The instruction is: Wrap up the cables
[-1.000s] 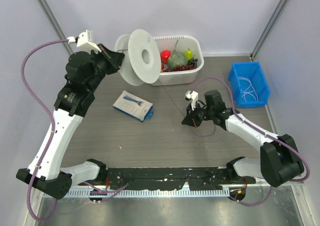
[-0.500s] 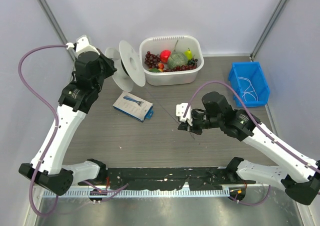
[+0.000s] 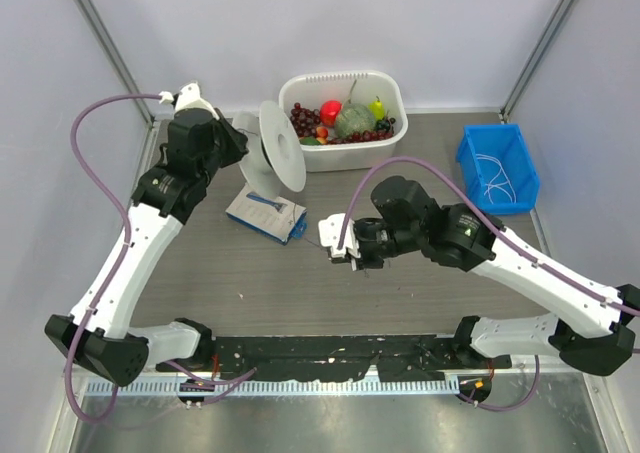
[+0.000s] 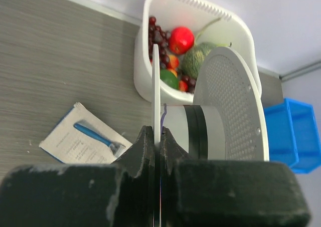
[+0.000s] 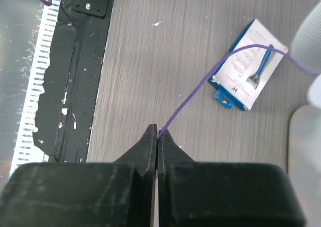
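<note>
**Winding Status: Cable Slack, Wrapping Incomplete**

The round white plastic spool (image 4: 230, 106) is held by the left gripper (image 4: 156, 137), whose jaws are closed on the edge of the thin near flange. The hub lies just beyond and to the right of the fingertips. A dark band (image 4: 195, 132) is seen around the hub. It is judged to be turns already laid, though this cannot be confirmed.

The thin purple cable strand (image 5: 200, 89) is pinched at the tips of the right gripper (image 5: 157, 136), with the jaws fully closed on it. From there the strand runs ahead and to the left, passing over a flat white-and-blue package (image 5: 246, 71), towards the spool.

Wrapping is judged to be in progress: one free span is not yet wound. Pale loose strands (image 3: 495, 183) lie in the blue plastic bin (image 3: 470, 148), well behind the right gripper, and are not yet handled.
</note>
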Robot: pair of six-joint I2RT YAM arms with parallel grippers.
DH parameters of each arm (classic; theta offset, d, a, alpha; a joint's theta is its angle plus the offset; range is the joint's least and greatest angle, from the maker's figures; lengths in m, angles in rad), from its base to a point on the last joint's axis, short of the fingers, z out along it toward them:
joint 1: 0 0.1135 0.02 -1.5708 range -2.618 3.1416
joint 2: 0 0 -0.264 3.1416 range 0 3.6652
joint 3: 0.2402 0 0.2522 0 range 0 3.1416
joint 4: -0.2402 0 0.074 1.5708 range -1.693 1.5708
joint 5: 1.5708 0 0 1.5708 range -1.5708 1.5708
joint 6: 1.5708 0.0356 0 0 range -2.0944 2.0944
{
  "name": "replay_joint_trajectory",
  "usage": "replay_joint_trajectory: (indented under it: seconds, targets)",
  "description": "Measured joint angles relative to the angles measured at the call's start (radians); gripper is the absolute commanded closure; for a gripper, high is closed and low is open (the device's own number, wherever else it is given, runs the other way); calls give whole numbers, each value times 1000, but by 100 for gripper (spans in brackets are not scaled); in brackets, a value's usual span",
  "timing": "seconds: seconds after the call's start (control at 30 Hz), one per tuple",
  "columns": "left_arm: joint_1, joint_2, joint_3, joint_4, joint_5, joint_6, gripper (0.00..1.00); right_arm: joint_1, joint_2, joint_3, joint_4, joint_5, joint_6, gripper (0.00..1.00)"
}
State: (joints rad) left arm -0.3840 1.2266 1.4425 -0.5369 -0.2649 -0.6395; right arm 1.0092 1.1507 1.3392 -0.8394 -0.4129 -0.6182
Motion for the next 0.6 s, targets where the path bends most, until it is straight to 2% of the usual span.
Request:
replay_joint_trajectory:
  seconds: [0.2, 0.4, 0.6]
  targets:
    - [-18, 0, -51, 0, 80, 5, 100, 21, 55, 111, -4, 34, -36, 99]
    - [-87, 7, -101, -16, 137, 51, 100, 21, 87, 193, 14, 77, -53, 99]
    - [-143, 9, -124, -31, 302, 150, 100, 21, 103, 203, 68, 163, -45, 99]
